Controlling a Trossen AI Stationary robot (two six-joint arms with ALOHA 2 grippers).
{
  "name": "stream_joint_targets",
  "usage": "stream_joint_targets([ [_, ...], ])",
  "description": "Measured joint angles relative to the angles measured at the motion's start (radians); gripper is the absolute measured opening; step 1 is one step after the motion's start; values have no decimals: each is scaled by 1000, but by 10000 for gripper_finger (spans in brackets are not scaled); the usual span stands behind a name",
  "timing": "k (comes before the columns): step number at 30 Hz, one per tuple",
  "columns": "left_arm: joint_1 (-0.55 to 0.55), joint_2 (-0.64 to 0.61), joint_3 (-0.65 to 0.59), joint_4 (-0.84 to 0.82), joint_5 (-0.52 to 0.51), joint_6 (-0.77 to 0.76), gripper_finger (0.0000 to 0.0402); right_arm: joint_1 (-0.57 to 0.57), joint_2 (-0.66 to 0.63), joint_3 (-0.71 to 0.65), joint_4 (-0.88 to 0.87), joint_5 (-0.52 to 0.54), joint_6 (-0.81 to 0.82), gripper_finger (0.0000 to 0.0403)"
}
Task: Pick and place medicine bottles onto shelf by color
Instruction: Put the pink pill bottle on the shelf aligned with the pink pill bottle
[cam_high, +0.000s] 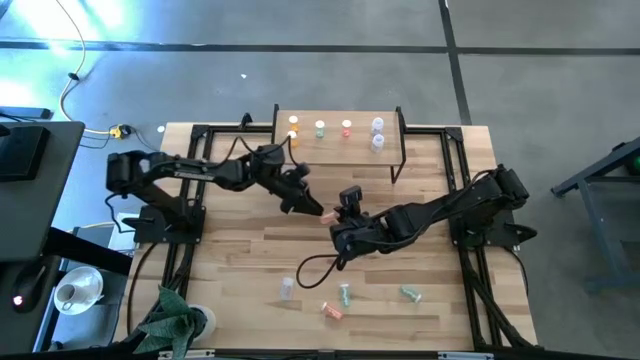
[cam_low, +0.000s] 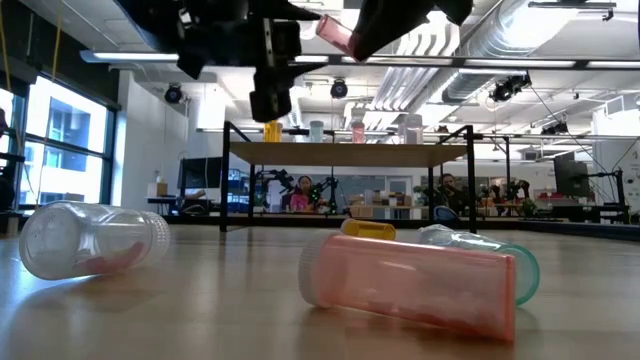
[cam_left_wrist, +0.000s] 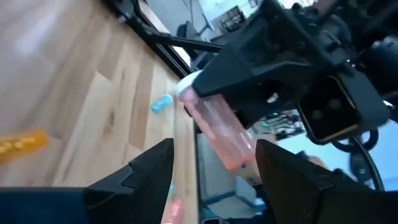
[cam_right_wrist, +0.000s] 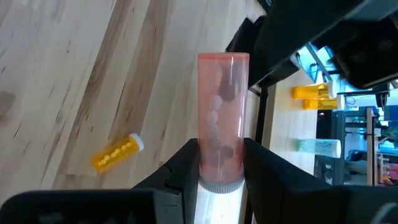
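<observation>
My right gripper (cam_high: 338, 219) is shut on a pink-red bottle (cam_high: 328, 212) above the middle of the table; the bottle also shows in the low view (cam_low: 336, 34). My left gripper (cam_high: 304, 200) is open right beside it. Its two fingers stand on either side of the bottle's free end (cam_left_wrist: 236, 155) without touching it. The shelf (cam_high: 340, 112) stands at the far edge. Two orange (cam_high: 293, 125), a green (cam_high: 320, 128), a pink (cam_high: 347, 128) and two clear bottles (cam_high: 377, 133) stand on it. My right gripper pinches the pink-red bottle between its two fingers at the white-cap end (cam_right_wrist: 220, 163). The bottle's length runs straight out ahead of the fingers, toward my left gripper. It is lifted clear of the table, and small pills show inside it.
An orange bottle (cam_right_wrist: 115, 153) lies on the table below the grippers. A clear (cam_high: 287, 288), a green (cam_high: 345, 295), a pink (cam_high: 333, 311) and another green bottle (cam_high: 410, 293) lie near the front edge. A black cable loop (cam_high: 312, 266) hangs from my right arm, and a green potted plant stands at the front left.
</observation>
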Motion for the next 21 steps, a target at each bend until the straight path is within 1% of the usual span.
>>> stream_joint_targets([
  [4,10,47,0,76,29,-60,216,0,0,0,-2,0,0,97],
  [7,17,61,17,80,63,-77,216,0,0,0,-2,-1,-1,97],
  [10,21,62,54,74,71,-95,216,0,0,0,-4,0,-28,97],
  [13,21,62,99,14,83,-108,216,-2,0,0,-2,16,-49,97],
  [18,15,62,160,-187,79,-87,216,-2,0,0,-2,62,-84,97],
  [21,12,62,172,-213,70,-79,216,-2,0,0,-2,78,-86,97],
])
